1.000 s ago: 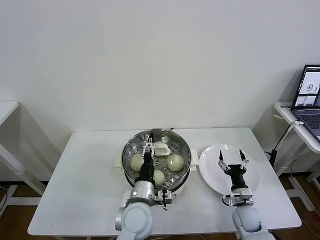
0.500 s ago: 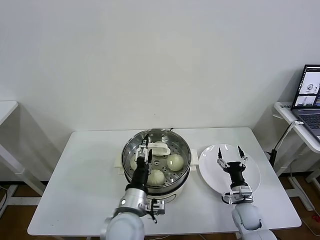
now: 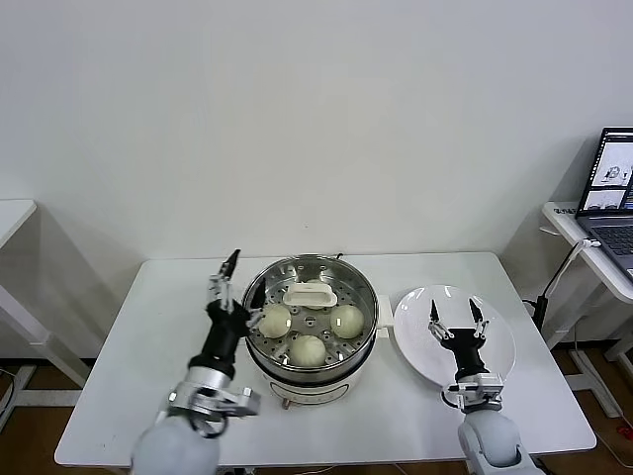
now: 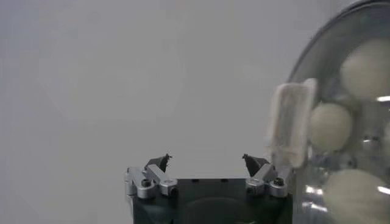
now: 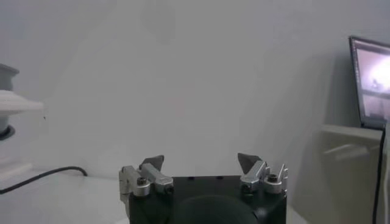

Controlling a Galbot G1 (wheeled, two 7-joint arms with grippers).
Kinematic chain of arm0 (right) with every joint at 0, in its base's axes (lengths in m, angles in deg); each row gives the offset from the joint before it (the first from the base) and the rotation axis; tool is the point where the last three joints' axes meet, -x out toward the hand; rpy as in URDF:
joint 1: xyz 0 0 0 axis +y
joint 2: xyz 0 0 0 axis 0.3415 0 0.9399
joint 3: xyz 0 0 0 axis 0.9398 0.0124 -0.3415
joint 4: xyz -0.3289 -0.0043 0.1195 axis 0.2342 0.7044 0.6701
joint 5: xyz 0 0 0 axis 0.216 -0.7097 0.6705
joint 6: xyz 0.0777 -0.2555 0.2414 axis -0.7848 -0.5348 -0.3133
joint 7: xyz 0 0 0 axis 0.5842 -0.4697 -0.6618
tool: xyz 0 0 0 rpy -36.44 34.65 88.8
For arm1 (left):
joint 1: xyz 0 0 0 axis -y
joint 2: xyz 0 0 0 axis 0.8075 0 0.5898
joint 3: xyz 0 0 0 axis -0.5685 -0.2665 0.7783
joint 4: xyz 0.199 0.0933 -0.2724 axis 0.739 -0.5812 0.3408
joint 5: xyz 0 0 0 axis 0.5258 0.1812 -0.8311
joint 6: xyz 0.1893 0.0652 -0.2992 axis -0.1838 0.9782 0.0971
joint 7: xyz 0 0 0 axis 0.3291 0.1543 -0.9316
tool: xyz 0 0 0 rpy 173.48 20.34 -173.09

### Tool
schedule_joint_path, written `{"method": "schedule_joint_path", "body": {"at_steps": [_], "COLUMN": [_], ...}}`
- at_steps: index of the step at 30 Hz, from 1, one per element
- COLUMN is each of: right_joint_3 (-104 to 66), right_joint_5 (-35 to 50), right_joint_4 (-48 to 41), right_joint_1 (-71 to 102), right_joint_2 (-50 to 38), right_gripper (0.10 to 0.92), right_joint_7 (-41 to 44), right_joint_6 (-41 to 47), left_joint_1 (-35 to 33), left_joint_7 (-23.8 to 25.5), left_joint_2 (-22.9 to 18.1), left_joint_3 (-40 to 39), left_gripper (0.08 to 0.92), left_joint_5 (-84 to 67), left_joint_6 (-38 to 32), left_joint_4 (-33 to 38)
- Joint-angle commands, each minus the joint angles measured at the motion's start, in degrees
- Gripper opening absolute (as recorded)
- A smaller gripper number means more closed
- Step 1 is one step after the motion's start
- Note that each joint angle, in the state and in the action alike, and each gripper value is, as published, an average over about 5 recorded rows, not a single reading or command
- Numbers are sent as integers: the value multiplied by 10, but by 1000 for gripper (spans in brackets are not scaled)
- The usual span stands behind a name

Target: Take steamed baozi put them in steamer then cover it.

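The steamer stands at the middle of the table. The clear glass cover lies on it, its whitish handle on top. Three baozi show through the glass; a fourth is hidden. My left gripper is open and empty, raised just left of the steamer's rim. In the left wrist view my left gripper is beside the cover's handle, with baozi behind the glass. My right gripper is open and empty above the white plate; it shows open in its own view.
A flat white plate lies right of the steamer. A side desk with a laptop stands at the far right. Another table's corner shows at the far left. The white table holds the pot.
My left gripper has let go of the cover's handle and moved left, off the steamer to its left side. The cover stays on the pot. My right gripper has barely moved.
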Motion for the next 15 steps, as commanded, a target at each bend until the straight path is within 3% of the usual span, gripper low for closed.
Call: {"method": "schedule_joint_path", "body": {"at_steps": [1,6,15], "right_joint_3": [-14,-31,-50], "right_joint_5": [68,81,81], "right_joint_4": [42,52,54], "right_joint_1": [39,59,86], "right_joint_2": [-8,-7,5], "right_gripper": [823,823,823], "right_joint_7": [12,22,43], "right_joint_6": [16,15,6], "left_joint_1": [-6,-5,-32], "left_joint_7": [-42,-6,14], "left_joint_2": [25,17,3], "left_joint_3": [207,226,239], "left_gripper": [823,823,823], "left_joint_5": [-524,-594,-608], "left_joint_6": [-248,-307,-356], "left_joint_4": [-206,-299,-318]}}
